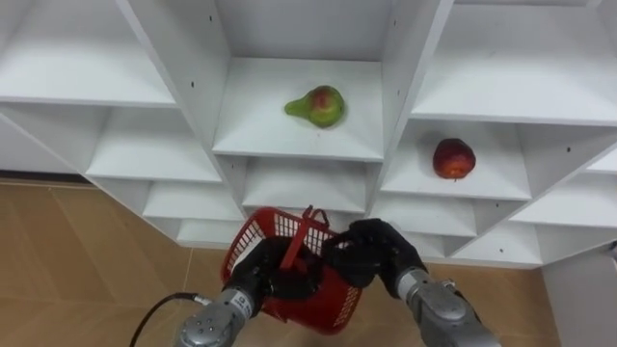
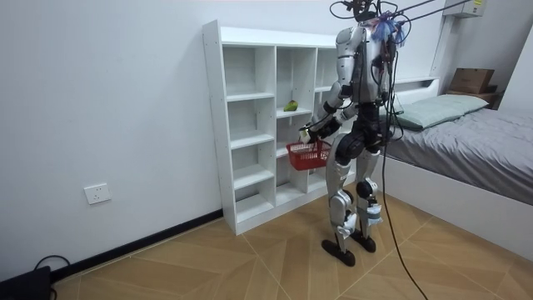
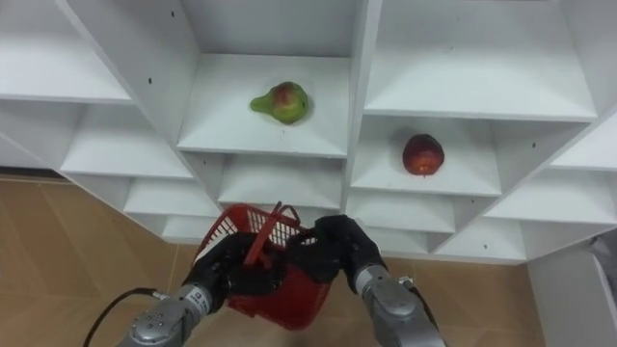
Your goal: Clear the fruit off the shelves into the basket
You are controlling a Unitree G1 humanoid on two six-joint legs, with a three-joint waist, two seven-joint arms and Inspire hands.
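The left hand [image 1: 262,273] and right hand [image 1: 374,253] are black, each on a silver-grey metal forearm with ringed segments at the wrist. A thin black cable loops beside the left forearm. In the room view the body is silvery-white with dark joints and dark feet. What may be coloured wiring clusters at the head.
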